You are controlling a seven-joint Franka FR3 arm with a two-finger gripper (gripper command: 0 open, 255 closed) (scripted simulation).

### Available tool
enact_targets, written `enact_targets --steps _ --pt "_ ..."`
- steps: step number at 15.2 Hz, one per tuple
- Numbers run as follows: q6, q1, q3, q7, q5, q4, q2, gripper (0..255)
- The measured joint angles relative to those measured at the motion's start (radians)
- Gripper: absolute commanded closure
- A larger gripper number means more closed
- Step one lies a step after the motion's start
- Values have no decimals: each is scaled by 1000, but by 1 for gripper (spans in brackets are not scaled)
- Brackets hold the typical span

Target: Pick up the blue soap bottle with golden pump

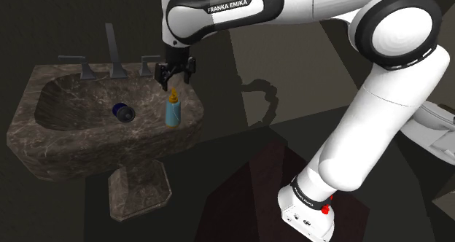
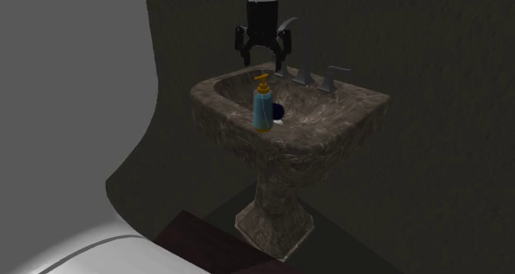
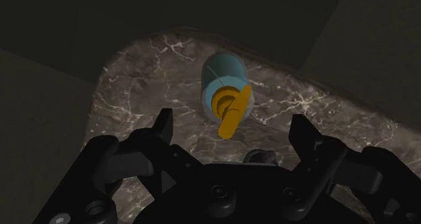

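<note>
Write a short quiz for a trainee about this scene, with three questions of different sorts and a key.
1. True or false: the soap bottle lies on its side.
2. The gripper is: A) shut on the bottle, B) open above the bottle, C) down inside the basin?
3. Fill in: the bottle's pump is ____ in colour.
Key: 1 false, it stands upright on the rim of the sink; 2 B; 3 golden.

The arm (image 1: pixel 227 7) bears white lettering "FRANKA EMIKA" on its dark band.
</note>
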State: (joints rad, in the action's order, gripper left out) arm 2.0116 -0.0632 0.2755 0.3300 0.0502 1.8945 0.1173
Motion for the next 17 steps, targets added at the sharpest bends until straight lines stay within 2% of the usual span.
enact_targets --steps 8,9,17 --pt "85 -6 -2 17 24 34 54 0" --pt "90 -6 -2 17 25 36 57 255" --pt "96 -6 -2 18 27 37 59 255"
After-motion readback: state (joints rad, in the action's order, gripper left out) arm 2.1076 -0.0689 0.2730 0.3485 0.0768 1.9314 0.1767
